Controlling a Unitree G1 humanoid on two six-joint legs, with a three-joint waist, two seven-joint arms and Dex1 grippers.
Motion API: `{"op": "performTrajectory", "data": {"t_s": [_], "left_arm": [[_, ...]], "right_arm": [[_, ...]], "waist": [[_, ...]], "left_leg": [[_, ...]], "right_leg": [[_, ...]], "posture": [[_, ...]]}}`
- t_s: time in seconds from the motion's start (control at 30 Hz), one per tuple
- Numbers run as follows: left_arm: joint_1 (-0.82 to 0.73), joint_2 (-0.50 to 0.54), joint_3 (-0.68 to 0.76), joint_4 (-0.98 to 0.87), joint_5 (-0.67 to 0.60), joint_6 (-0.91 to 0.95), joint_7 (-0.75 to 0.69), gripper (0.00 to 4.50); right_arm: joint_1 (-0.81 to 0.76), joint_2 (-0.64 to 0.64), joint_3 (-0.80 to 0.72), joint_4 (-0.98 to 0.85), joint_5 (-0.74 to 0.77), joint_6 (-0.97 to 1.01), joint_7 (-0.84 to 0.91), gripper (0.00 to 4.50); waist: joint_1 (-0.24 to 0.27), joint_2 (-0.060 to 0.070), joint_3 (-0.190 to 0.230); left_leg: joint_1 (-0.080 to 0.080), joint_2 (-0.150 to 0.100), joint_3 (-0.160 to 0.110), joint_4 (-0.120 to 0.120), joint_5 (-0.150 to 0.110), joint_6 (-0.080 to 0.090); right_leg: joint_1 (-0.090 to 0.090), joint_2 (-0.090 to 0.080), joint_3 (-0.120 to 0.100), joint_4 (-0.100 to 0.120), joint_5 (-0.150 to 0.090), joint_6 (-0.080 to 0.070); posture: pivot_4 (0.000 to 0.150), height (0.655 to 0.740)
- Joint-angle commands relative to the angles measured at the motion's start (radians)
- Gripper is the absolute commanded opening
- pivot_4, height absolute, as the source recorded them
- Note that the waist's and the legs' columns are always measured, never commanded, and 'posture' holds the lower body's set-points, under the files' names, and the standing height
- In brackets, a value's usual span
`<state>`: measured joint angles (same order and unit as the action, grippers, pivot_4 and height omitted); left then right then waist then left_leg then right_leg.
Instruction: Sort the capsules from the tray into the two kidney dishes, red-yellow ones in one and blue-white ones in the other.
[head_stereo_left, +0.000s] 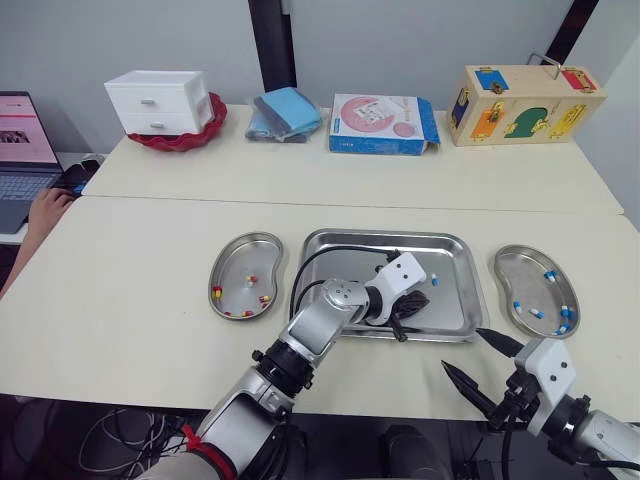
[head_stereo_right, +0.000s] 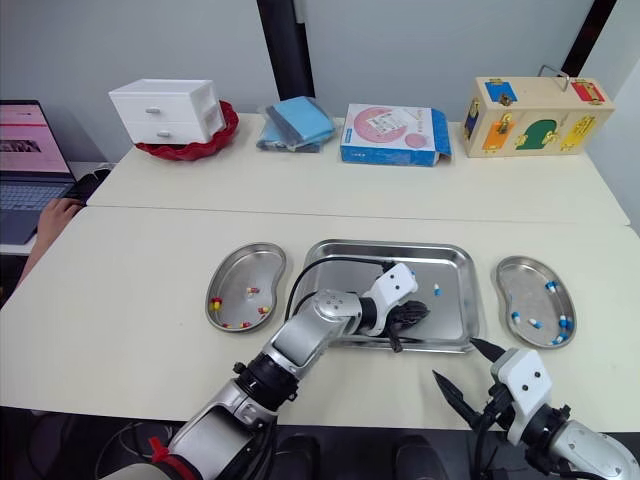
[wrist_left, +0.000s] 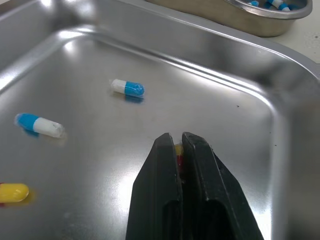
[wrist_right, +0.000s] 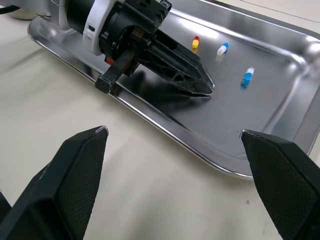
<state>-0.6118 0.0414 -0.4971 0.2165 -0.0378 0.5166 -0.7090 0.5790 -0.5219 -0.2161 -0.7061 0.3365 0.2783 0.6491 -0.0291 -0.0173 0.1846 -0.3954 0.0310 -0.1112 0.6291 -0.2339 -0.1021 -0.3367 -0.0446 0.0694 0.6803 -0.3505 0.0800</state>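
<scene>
The steel tray (head_stereo_left: 455, 250) lies mid-table. My left gripper (wrist_left: 177, 137) reaches low into it, shut on a red-yellow capsule (wrist_left: 178, 150) that peeks out between its fingers. Loose in the tray are two blue-white capsules (wrist_left: 127, 88) (wrist_left: 40, 125) and one more red-yellow capsule (wrist_left: 12, 192). The left kidney dish (head_stereo_left: 225, 262) holds several red-yellow capsules. The right kidney dish (head_stereo_left: 505, 262) holds several blue-white ones. My right gripper (head_stereo_left: 462, 350) hangs open and empty over the table's front edge, in front of the tray's right corner.
Along the back stand a white drawer box (head_stereo_left: 160, 100) in a red bowl, blue cloths (head_stereo_left: 285, 112), a flat carton (head_stereo_left: 382, 125) and a wooden toy box (head_stereo_left: 522, 103). A laptop (head_stereo_left: 22, 150) and a person's hand (head_stereo_left: 45, 210) are at far left.
</scene>
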Motion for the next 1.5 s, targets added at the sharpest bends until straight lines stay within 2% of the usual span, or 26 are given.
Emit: {"op": "performTrajectory", "data": {"t_s": [0.03,0.23,0.33,0.5,0.73,0.97,1.23,1.33,1.5], "left_arm": [[-0.001,0.017,0.006,-0.121,-0.021,0.017,-0.037,0.04],[0.002,0.106,0.067,-0.336,-0.098,0.148,-0.093,0.04],[0.014,0.183,0.142,-0.451,-0.168,0.249,-0.119,0.04],[0.097,0.361,0.353,-0.615,-0.296,0.398,-0.129,0.04],[0.249,0.527,0.638,-0.703,-0.396,0.509,-0.072,0.04],[0.410,0.577,0.865,-0.727,-0.434,0.513,0.016,0.04],[0.469,0.574,0.910,-0.674,-0.418,0.392,0.085,0.04],[0.469,0.579,0.921,-0.648,-0.438,0.368,0.085,0.77],[0.482,0.605,0.915,-0.618,-0.458,0.341,0.061,2.37]], "right_arm": [[0.000,-0.009,-0.020,-0.036,0.015,-0.009,0.001,4.50],[-0.018,-0.025,-0.011,-0.018,0.008,-0.036,0.027,4.50],[-0.046,-0.042,-0.008,-0.009,0.015,-0.058,0.058,4.50],[-0.102,-0.108,0.027,0.035,0.009,-0.133,0.172,4.50],[-0.274,-0.139,0.131,0.127,0.034,-0.204,0.296,4.50],[-0.498,-0.109,0.275,0.211,0.053,-0.169,0.354,4.50],[-0.551,-0.100,0.310,0.246,0.054,-0.165,0.357,4.50],[-0.551,-0.099,0.309,0.248,0.054,-0.164,0.348,4.50],[-0.546,-0.095,0.306,0.245,0.052,-0.158,0.332,4.50]], "waist": [[0.001,0.000,0.000],[-0.001,0.000,0.000],[-0.002,0.000,0.000],[-0.005,0.001,0.000],[-0.003,-0.001,0.001],[-0.003,-0.001,0.002],[0.003,-0.002,0.002],[0.000,-0.002,0.002],[-0.001,-0.002,0.002]], "left_leg": [[0.000,0.000,0.000,0.000,0.000,0.000],[0.000,0.000,0.000,0.000,0.000,0.000],[0.000,0.000,0.000,0.000,0.000,0.000],[0.001,0.000,0.000,0.000,0.000,0.000],[0.000,0.000,-0.001,0.000,0.000,0.000],[0.001,0.001,-0.001,0.000,0.000,0.000],[0.000,0.001,-0.002,0.000,0.000,0.000],[0.000,0.001,-0.002,0.000,0.000,0.000],[0.000,0.001,-0.001,0.000,0.000,0.000]], "right_leg": [[0.000,0.000,0.000,0.000,0.000,0.000],[0.000,0.000,0.000,0.000,0.000,0.000],[0.000,0.000,0.000,0.000,0.000,0.000],[0.000,0.000,0.000,0.000,0.000,0.000],[0.000,0.000,-0.001,0.000,0.000,0.000],[0.000,0.000,-0.001,0.000,0.000,0.000],[0.000,-0.001,-0.002,0.000,0.000,0.000],[0.000,-0.001,-0.002,0.000,0.000,0.000],[-0.001,-0.001,-0.002,0.000,0.000,0.000]], "posture": [[0.150,0.7337],[0.150,0.7337],[0.150,0.7337],[0.150,0.7337],[0.150,0.7337],[0.150,0.7337],[0.150,0.7337],[0.150,0.7337],[0.150,0.7337]]}}
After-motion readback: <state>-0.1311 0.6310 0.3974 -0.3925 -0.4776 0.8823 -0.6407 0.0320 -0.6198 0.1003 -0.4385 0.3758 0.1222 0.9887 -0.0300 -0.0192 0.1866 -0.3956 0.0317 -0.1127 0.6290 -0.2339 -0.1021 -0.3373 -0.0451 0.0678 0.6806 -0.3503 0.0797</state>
